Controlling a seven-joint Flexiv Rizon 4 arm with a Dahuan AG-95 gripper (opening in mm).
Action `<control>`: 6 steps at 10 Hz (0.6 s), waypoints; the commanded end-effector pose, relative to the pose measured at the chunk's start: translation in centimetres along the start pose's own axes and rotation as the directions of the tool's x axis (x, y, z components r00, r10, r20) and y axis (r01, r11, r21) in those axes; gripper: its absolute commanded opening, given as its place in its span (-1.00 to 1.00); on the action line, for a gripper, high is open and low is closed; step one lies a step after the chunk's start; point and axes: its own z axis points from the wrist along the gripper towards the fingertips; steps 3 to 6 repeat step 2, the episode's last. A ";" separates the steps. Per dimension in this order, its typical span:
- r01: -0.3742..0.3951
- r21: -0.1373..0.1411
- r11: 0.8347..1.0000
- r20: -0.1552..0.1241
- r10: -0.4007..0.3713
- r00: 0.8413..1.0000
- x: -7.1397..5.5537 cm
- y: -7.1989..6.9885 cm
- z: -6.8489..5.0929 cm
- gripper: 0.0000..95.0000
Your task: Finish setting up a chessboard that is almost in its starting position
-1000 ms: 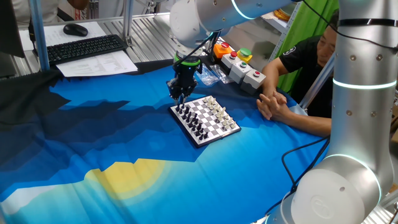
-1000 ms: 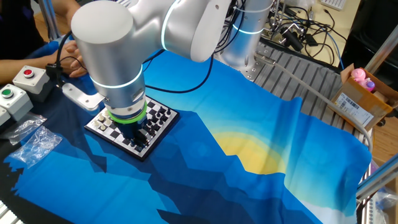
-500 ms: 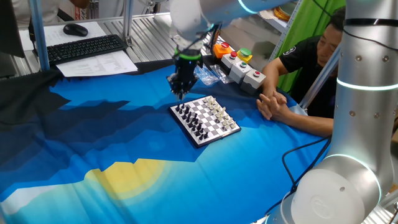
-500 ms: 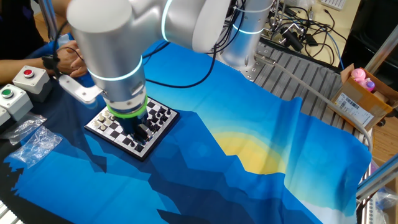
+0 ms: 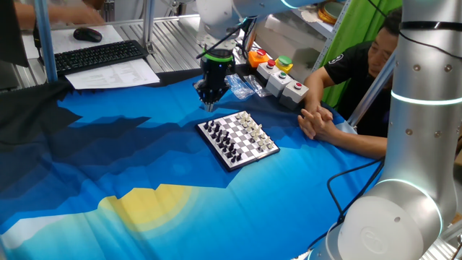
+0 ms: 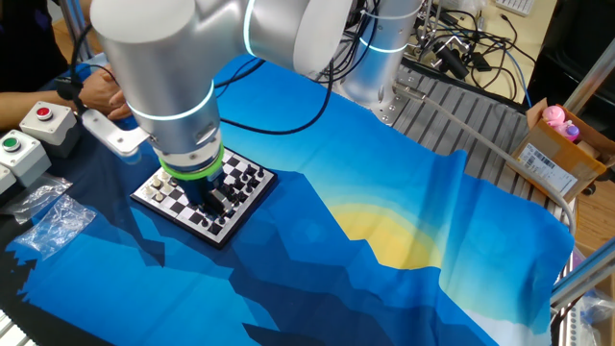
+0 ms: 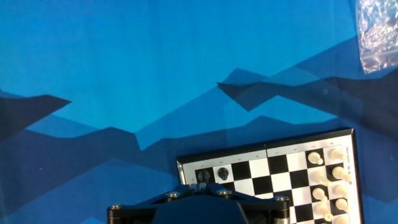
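Note:
The chessboard [image 5: 238, 139] lies on the blue cloth, with black pieces along its left side and white pieces along its right side. It also shows in the other fixed view [image 6: 168, 197], partly behind the arm. In the hand view the board [image 7: 273, 171] fills the lower right, with two black pieces at its near corner and white pieces at the right edge. My gripper [image 5: 209, 106] hangs above the board's far left corner. Its fingertips [image 7: 199, 185] are pressed together and I see nothing between them.
A person's hands [image 5: 317, 119] rest on the cloth right of the board. Button boxes [image 5: 281, 76] and a clear plastic bag [image 5: 242, 87] lie behind it; the bag also shows in the hand view [image 7: 376, 31]. A keyboard [image 5: 97, 54] sits at the back left.
My gripper has risen. The board and pieces have not visibly moved.

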 end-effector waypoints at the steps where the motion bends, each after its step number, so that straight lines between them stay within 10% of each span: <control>1: -0.001 0.003 1.000 0.006 0.001 1.000 -0.2 0.0 -0.1 -1.00; 6: -0.008 0.007 1.000 0.004 0.008 1.000 -0.2 0.0 -0.1 -1.00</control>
